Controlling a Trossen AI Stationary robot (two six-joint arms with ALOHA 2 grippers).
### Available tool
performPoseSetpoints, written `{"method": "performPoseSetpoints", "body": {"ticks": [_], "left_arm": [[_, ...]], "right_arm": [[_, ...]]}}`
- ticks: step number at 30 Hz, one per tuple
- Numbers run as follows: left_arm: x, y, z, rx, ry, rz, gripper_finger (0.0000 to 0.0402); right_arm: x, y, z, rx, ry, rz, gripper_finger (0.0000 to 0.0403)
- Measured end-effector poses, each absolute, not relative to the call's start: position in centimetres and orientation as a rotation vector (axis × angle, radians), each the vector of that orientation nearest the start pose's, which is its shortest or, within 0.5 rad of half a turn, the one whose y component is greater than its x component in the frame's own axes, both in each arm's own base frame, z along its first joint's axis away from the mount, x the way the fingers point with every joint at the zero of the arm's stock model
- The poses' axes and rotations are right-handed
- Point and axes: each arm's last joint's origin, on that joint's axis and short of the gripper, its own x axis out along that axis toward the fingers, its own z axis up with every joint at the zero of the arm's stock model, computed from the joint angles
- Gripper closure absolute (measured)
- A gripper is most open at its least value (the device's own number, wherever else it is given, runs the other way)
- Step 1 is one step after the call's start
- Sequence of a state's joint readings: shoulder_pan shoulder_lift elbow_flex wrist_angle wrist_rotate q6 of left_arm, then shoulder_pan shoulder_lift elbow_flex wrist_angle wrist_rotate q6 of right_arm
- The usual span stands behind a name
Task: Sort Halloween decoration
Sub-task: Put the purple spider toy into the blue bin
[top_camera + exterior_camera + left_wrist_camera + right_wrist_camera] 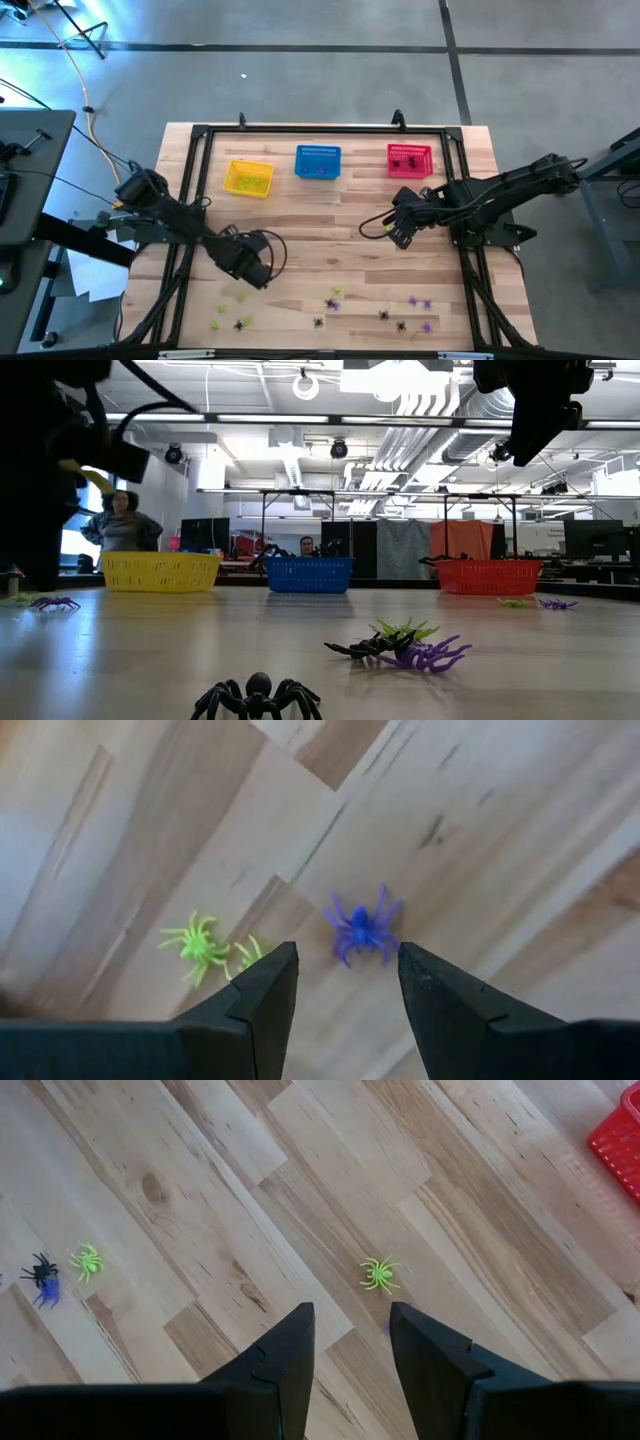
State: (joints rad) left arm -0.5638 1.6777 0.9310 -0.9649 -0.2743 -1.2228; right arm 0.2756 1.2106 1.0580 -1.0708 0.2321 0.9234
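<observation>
Three baskets (318, 161); loose spiders (333, 302) uncountable; left gripper (345, 982), right gripper (350, 1342) spread, empty.

Light wooden plank table (330, 215) framed by black metal rails. Along its far edge, in a row and well apart: yellow mesh basket (248, 178), blue mesh basket (318, 162), red mesh basket (409, 160). Beyond the table, grey floor, hanging ceiling lights, monitors, and two people (122, 522) in the background.
</observation>
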Motion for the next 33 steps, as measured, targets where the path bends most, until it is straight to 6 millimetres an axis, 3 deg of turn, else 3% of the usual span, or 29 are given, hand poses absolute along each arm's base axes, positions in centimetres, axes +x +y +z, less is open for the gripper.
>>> {"method": "performPoseSetpoints", "body": {"ticks": [16, 20, 26, 33], "left_arm": [[23.5, -11.8, 12.6, -0.227, 1.464, 0.71, 0.0245], [23.6, -11.8, 12.6, -0.248, 1.462, 0.71, 0.0278], [23.7, -11.9, 12.5, -0.271, 1.473, 0.696, 0.0361], [23.5, -11.9, 12.8, -0.292, 1.497, 0.685, 0.0392]], "right_arm": [[20.5, 5.1, 28.2, 0.506, 1.086, -0.497, 0.0273], [20.5, 5.1, 28.2, 0.506, 1.086, -0.497, 0.0273], [20.5, 5.1, 28.2, 0.506, 1.085, -0.497, 0.0273], [20.5, 5.1, 28.2, 0.506, 1.086, -0.497, 0.0273]]}}
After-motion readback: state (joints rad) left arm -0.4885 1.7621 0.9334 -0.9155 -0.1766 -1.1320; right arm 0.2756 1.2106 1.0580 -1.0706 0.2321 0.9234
